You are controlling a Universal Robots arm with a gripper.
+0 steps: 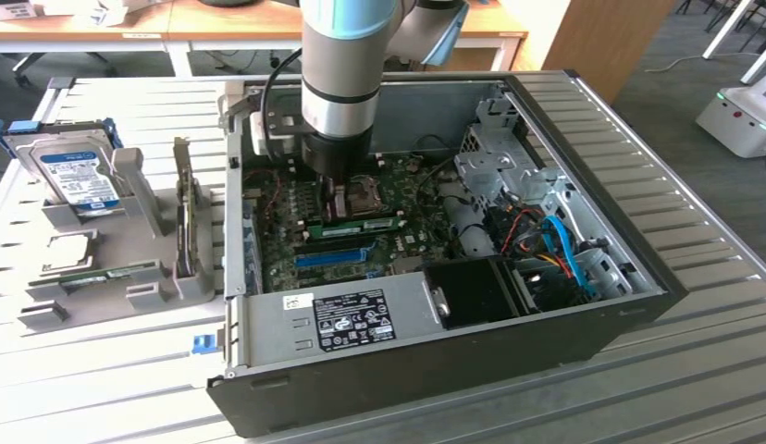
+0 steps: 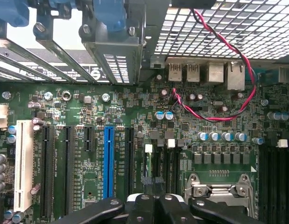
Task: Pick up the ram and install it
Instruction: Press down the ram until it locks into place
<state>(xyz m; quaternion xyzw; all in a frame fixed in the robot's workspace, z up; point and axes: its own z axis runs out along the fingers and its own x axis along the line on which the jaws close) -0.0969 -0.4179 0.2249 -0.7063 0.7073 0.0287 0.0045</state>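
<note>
Not much to read here: the black label (image 1: 353, 320) on the computer case's (image 1: 630, 305) lower front panel carries small print and certification marks, none of it legible. The hard drive (image 1: 77, 176) at the exterior view's upper left wears a blue-and-white label, wording unreadable. On the motherboard (image 2: 135, 140), white silkscreen lettering runs beside the blue slot (image 2: 108, 161), too fine to make out.

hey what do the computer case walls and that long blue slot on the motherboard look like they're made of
Computer case: apparently sheet metal, with a bare grey interior, folded edges and perforated vents. Long blue slot: looks like moulded plastic, uniformly coloured and slightly glossy.
</note>
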